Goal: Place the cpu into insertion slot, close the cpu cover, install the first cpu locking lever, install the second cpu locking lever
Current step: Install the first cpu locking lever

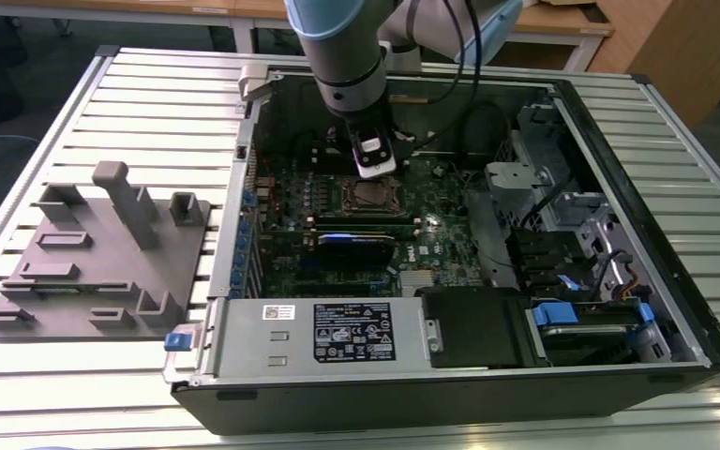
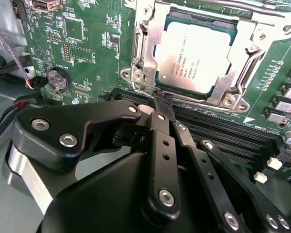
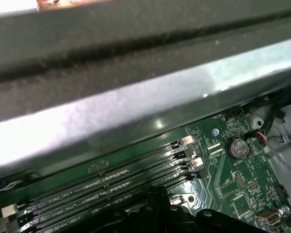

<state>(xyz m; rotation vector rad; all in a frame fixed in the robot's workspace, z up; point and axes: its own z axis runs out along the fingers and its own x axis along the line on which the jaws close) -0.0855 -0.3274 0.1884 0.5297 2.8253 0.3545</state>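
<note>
In the second wrist view the cpu (image 2: 194,53) sits in the insertion slot (image 2: 161,83), upper right of frame; cpu cover (image 2: 144,43) frames it, closed; gripper (image 2: 159,104) jaws together, holding nothing, tip at socket's lower edge; green motherboard (image 2: 94,48) around.

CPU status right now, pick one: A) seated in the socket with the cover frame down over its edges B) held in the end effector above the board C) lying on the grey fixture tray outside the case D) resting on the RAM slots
A: in the second wrist view the cpu sits in the socket, with the cpu cover lying over its edges and the end effector just beside the socket edge.
</note>
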